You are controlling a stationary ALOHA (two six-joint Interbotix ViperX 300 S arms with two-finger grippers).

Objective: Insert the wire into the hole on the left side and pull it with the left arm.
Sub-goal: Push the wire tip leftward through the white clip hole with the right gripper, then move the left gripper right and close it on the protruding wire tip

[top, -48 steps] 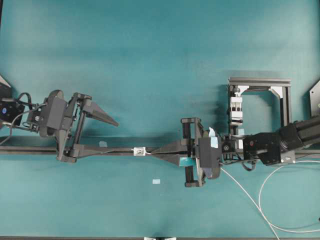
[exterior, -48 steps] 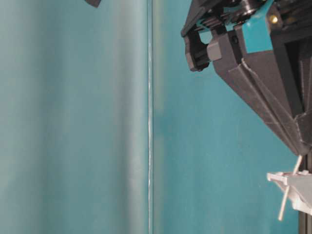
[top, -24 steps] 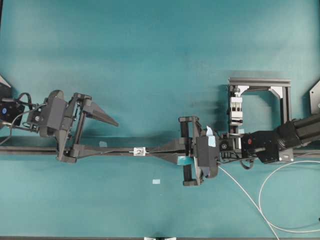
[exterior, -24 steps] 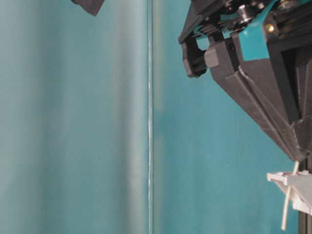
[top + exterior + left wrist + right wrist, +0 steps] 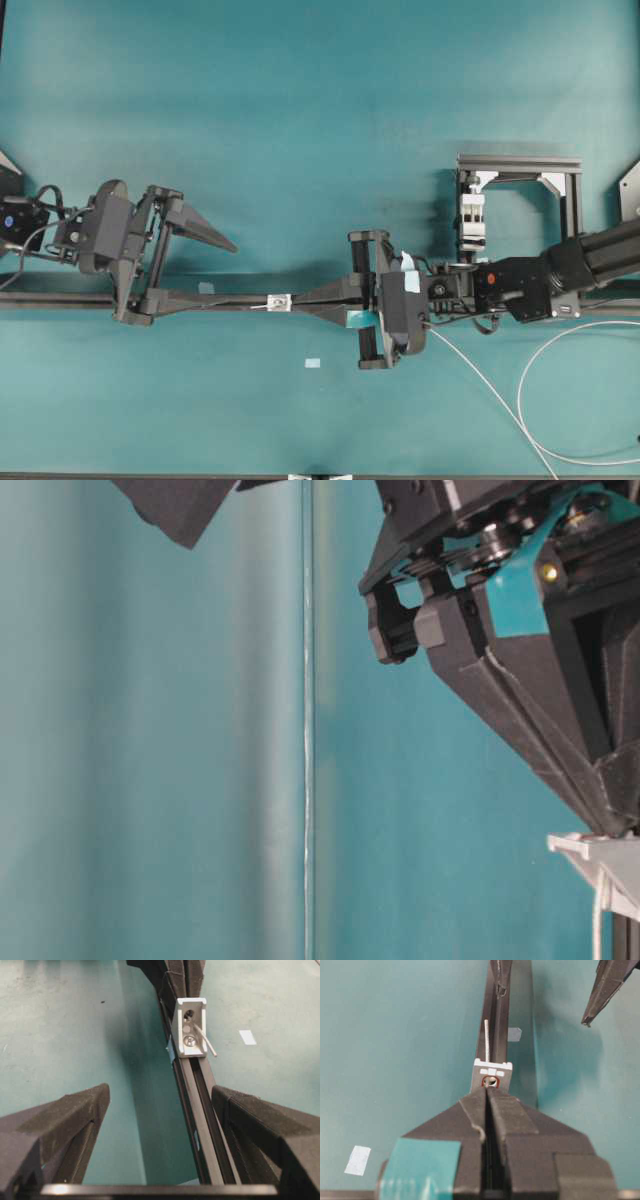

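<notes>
the right tool [image 5: 487,1091], black with teal tape, is clenched on the thin pale grey-white wire [image 5: 486,1040], and its closed tips touch the small white-silver square block [image 5: 492,1071] that sits on the long black rail [image 5: 495,1015]. the stiff tip of the wire is already through the dark round hole [image 5: 189,1013] in that block and stands out on the far side, pointing along the rail toward the left arm. the rest of the wire trails behind the right arm in a loose loop over the teal desk [image 5: 300,100].

the left tool [image 5: 225,270], all black with two long wedge fingers, is released, with its fingers spread wide, one finger lying along the rail and the other lifted away over the desk. it is near the block but apart from the wire tip.

so the insertion step seems nearly done. the next move, i think, calls for the left tool to come forward, close on the free tip and pull it, while the right tool lets go.

compared with one second before, the right tool is closer to the block, and more wire shows past the hole. the left tool has not moved.
</notes>
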